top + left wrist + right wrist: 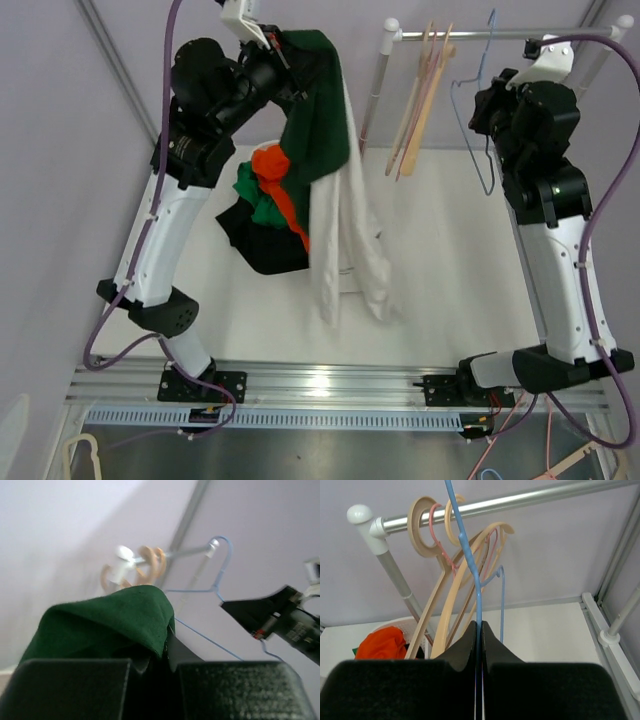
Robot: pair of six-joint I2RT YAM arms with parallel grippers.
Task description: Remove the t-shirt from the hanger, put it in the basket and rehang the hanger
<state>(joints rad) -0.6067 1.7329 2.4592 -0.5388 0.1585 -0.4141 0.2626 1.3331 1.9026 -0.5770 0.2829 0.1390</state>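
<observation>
A dark green and white t-shirt (318, 110) hangs from my left gripper (268, 45), raised at the back left; its jaws are shut on a fold of the cloth (110, 620). The shirt's white body (350, 240) hangs down toward the table. The thin blue wire hanger (470, 130) is bare and apart from the shirt, to the right. My right gripper (490, 100) is shut on the hanger's wire (465, 550), which runs up between the fingertips of my right gripper (480, 627). The hanger also shows in the left wrist view (220, 565).
A metal rail (480, 33) crosses the back with wooden and pink hangers (420, 100) on it; they also show in the right wrist view (445, 600). A pile of orange (275, 170), green and black (265, 245) clothes lies at back left. A white basket (400, 625) stands by the rail post.
</observation>
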